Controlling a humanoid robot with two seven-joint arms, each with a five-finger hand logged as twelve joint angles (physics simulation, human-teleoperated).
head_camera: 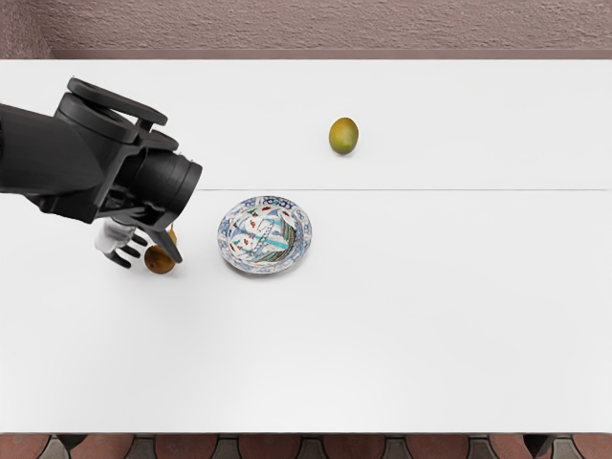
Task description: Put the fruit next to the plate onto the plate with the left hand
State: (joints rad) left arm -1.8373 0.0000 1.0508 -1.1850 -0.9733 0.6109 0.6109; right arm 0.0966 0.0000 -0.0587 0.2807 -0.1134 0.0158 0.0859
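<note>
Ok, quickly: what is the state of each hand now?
Left hand: over the brown fruit, grip cannot be told.
Right hand: not in view.

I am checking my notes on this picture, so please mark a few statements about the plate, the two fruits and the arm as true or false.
1. A fruit lies on the plate. False: both fruits are outside it.
2. The left hand is at the brownish fruit, left of the plate. True.
3. The green-yellow fruit touches the plate. False: it lies apart, farther back on the table.
4. Only one arm is in view. True.
</note>
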